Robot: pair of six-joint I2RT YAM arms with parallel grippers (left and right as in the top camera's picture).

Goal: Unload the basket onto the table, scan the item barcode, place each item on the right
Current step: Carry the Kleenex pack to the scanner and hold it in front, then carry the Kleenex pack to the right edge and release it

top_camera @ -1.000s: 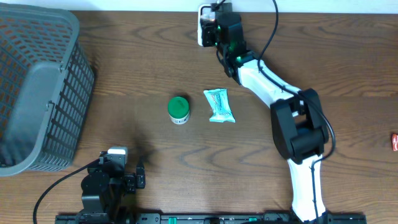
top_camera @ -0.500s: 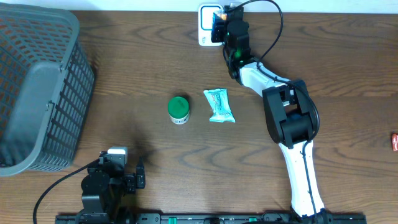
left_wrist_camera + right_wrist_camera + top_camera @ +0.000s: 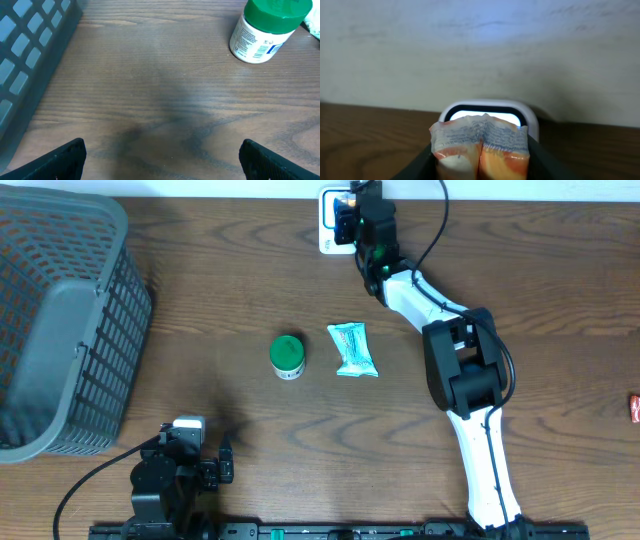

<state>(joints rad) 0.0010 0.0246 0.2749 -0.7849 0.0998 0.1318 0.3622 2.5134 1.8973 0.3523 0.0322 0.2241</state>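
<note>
My right gripper point(image 3: 352, 207) is at the table's far edge, shut on an orange and white packet point(image 3: 480, 142) with fine print along its crimped top. The packet is held upright between the dark fingers point(image 3: 420, 165), directly in front of the white scanner point(image 3: 490, 109), whose window glows behind it. From overhead the scanner point(image 3: 327, 225) shows beside the gripper and the packet point(image 3: 349, 198) is only an orange speck. My left gripper point(image 3: 167, 160) stands open near the front left of the table point(image 3: 215, 460) with nothing between its fingers.
A green-capped white bottle point(image 3: 287, 357) and a teal packet point(image 3: 353, 349) lie mid-table; the bottle point(image 3: 267, 27) also shows ahead of the left gripper. A grey basket point(image 3: 60, 320) fills the far left. A small red item point(image 3: 634, 408) sits at the right edge.
The right arm's wrist has shifted at the far edge and turned the packet toward the scanner. The left arm has not moved.
</note>
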